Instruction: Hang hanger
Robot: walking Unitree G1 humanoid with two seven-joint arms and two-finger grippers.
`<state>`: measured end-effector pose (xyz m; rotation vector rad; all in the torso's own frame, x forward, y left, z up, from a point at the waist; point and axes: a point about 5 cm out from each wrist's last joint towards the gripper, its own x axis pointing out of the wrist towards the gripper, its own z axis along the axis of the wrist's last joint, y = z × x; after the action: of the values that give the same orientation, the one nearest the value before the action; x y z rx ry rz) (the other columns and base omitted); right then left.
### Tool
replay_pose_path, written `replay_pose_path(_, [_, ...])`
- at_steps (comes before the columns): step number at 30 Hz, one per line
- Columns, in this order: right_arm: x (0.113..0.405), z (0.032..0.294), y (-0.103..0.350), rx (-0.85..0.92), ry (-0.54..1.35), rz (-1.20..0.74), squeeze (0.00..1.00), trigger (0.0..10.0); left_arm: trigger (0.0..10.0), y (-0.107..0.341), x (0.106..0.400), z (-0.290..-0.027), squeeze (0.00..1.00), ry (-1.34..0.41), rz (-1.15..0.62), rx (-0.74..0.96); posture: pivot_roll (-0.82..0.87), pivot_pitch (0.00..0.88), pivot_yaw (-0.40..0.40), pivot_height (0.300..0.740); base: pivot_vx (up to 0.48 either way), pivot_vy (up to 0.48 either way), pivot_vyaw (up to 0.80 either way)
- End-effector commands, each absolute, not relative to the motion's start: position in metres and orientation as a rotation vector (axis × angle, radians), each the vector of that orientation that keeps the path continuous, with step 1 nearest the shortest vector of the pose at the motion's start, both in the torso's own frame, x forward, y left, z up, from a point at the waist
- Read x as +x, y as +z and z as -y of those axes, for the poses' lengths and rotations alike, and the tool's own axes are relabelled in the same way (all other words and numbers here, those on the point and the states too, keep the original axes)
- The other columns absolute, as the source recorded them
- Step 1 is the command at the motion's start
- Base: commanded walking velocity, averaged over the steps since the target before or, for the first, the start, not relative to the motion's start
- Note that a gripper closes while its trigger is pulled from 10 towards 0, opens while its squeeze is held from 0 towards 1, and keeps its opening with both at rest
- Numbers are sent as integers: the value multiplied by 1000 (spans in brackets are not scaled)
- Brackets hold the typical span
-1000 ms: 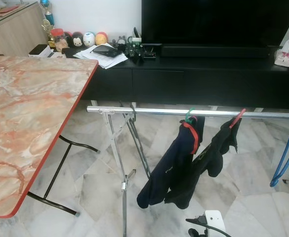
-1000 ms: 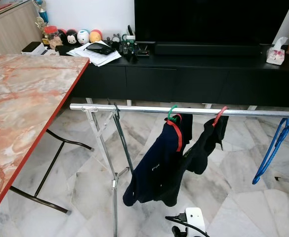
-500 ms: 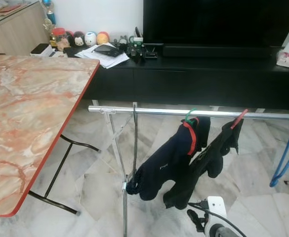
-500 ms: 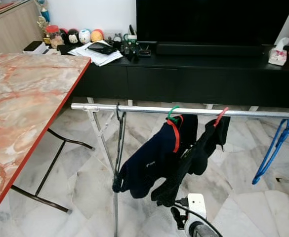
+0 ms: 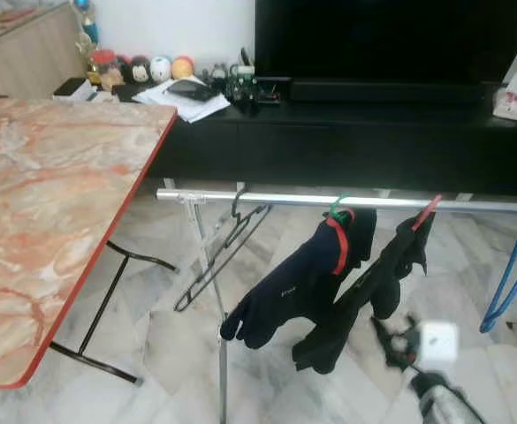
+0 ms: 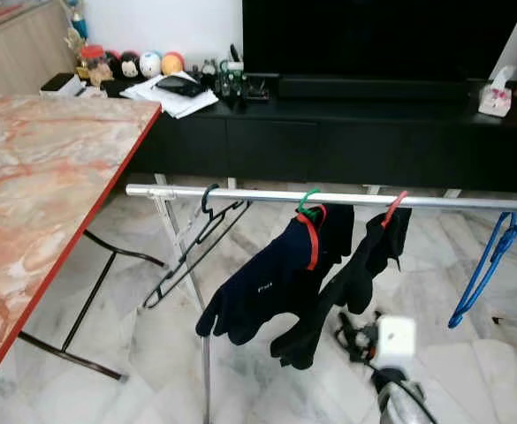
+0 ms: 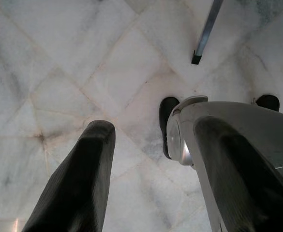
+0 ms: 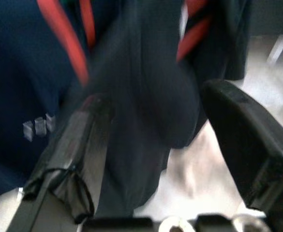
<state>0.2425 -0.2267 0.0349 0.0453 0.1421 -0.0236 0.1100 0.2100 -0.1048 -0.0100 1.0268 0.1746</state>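
Note:
A black wire hanger (image 5: pixel 221 256) hangs by its hook on the silver rail (image 5: pixel 276 200) near the rail's left end, swung out to the left. On a green and red hanger (image 5: pixel 338 221) further right hangs a navy garment (image 5: pixel 285 296). Beside it a dark garment (image 5: pixel 391 274) hangs on a red hanger (image 5: pixel 426 212). My right gripper (image 5: pixel 391 340) is low, just below and right of the dark garment, and open; in the right wrist view the gripper (image 8: pixel 156 101) faces blurred dark cloth. My left gripper (image 7: pixel 156 145) hangs open over the floor.
A marble-topped folding table (image 5: pixel 55 221) with a red edge stands on the left. A blue hanger (image 5: pixel 513 283) hangs at the rail's right end. The rack's leg (image 5: pixel 221 353) stands below the black hanger. A black TV cabinet (image 5: pixel 346 141) with clutter runs behind.
The black hanger has swung out to the left on the rail, and the garments sway. My right gripper has risen and moved to the right, under the dark garment.

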Motion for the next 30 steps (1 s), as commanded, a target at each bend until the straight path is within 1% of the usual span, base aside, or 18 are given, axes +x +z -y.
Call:
replay_pose_path(1, [253, 220, 51, 51, -12, -90, 0, 10000, 10000, -107, 105, -210, 0, 170, -1048, -10, -55, 0, -1, 740, 0, 0, 0])
replay_pose_path(2, [267, 213, 61, 59, 0, -56, 0, 10000, 10000, -107, 105, -208, 0, 162, -1048, -7, -53, 0, -3, 740, 0, 0, 0])
replay_pose_path(4, [278, 206, 68, 61, 10, -37, 0, 10000, 10000, -107, 106, -207, 0, 158, -1046, -6, -50, 0, -4, 740, 0, 0, 0])
replay_pose_path(5, [288, 199, 73, 75, 28, -19, 0, 10000, 10000, -107, 107, -206, 0, 155, -1045, -6, -49, 0, -6, 740, 0, 0, 0])
replay_pose_path(6, [298, 188, 78, 79, 54, -22, 0, 10000, 10000, -107, 107, -206, 0, 154, -1045, -5, -49, 0, -6, 740, 0, 0, 0])
replay_pose_path(7, [304, 182, 79, 75, 66, -29, 0, 10000, 10000, -106, 107, -206, 0, 153, -1044, -5, -51, 0, -8, 740, 0, 0, 0])
replay_pose_path(8, [315, 173, 79, 62, 72, -82, 0, 10000, 10000, -106, 108, -206, 0, 152, -1044, -4, -51, 0, -8, 740, 0, 0, 0])
replay_pose_path(13, [337, 157, 79, 28, 73, -168, 0, 10000, 10000, -106, 108, -206, 0, 152, -1045, -2, -40, 0, -7, 740, 0, 0, 0])
replay_pose_path(15, [345, 155, 81, 21, 43, -186, 0, 10000, 10000, -106, 108, -206, 0, 153, -1046, 0, -28, 0, -11, 740, 0, 0, 0])
replay_pose_path(27, [356, 151, 86, 14, 33, -185, 0, 10000, 10000, -107, 104, -209, 0, 162, -1053, 4, -21, 0, -9, 740, 0, 0, 0])
replay_pose_path(30, [351, 148, 84, 11, 61, -175, 0, 10000, 10000, -107, 102, -210, 0, 159, -1058, 12, -19, 0, -4, 740, 0, 0, 0])
